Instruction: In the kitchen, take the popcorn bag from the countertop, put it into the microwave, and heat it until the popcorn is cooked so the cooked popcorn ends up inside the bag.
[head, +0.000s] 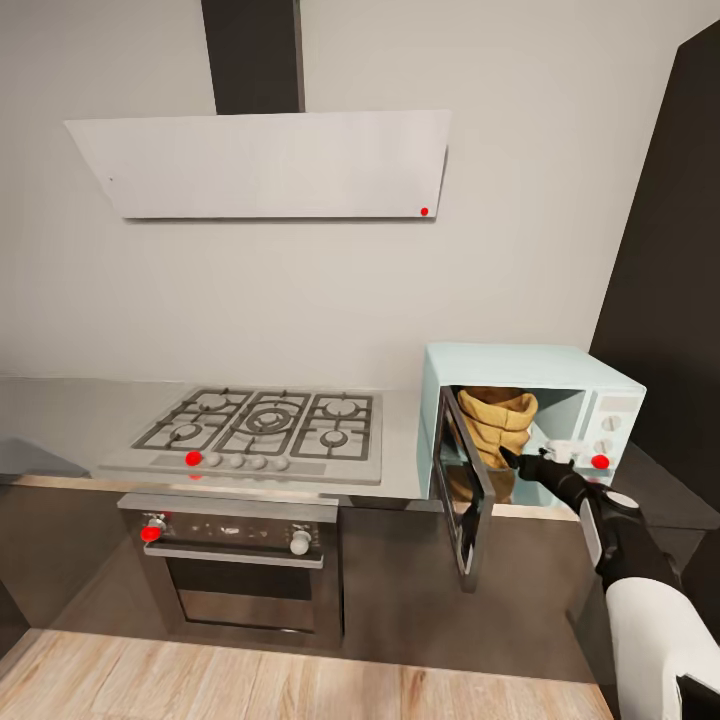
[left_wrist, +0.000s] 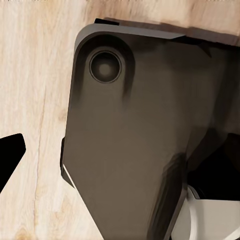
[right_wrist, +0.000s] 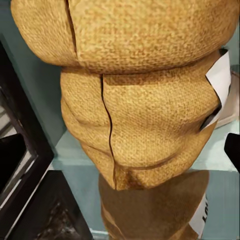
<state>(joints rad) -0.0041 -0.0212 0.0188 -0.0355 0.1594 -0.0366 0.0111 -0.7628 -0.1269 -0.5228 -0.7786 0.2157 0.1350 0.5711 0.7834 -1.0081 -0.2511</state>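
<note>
You are looking at the popcorn bag (head: 497, 420) sitting inside the microwave (head: 530, 400), a wrinkled mustard-tan sack of coarse woven cloth with a fat rolled rim and a dark seam running down its side. The microwave is a boxy pale mint shell with a white knob panel and a red dot, and it is standing on the brushed-steel countertop (head: 60, 420). Its dark glass door (head: 463, 490) is hanging wide open toward you, just beside your right gripper (head: 520, 462), which is reaching at the cavity mouth close to the sack; whether its fingers are apart or together, you cannot tell. Left of the microwave the gas hob (head: 255, 430) with black grates is lying over the black oven (head: 235, 560), under the white slanted hood (head: 260, 165). Your left wrist camera is facing the pale wood floor (left_wrist: 35, 100) and a dark robot part (left_wrist: 130, 140)
</note>
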